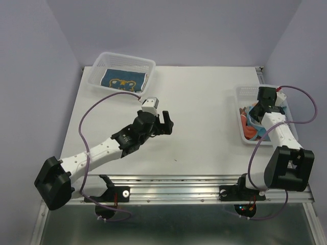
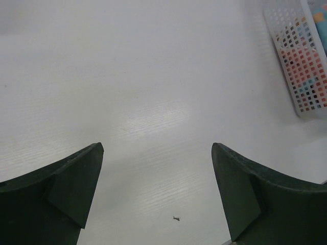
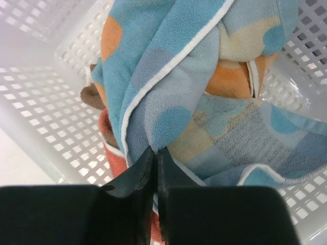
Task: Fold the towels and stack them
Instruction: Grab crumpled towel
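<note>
Pale lilac walls close around a white tabletop [image 1: 204,132], and on it we see two white mesh plastic baskets. At the far left corner, the left-hand basket [image 1: 127,56] holds a dark blue towel with a yellow-and-white print [image 1: 121,80], lying flat. Along the right edge, the right-hand basket [image 1: 247,88] is filled with a loose heap of towels.

Our right gripper [image 3: 156,151] reaches down into this heap. Its black fingers [image 3: 134,176] are pressed almost together, pinching a fold of a light blue terry towel with darker blue dots and a white hem [image 3: 168,76]. That cloth drapes over an orange towel [image 3: 232,79], and a red-orange towel [image 3: 113,145] shows beneath it against the basket wall [image 3: 46,117]. A small brown patch [image 3: 91,97] peeks out at the left of the heap; we cannot tell what it belongs to.

Our left gripper [image 1: 167,124] hangs over the table near the middle, well apart from both baskets. Its dark green fingers [image 2: 66,189] are spread wide, with only bare tabletop showing between them. From the left wrist view we see the right-hand basket [image 2: 294,76] at the upper right, coloured cloth showing through its mesh.
</note>
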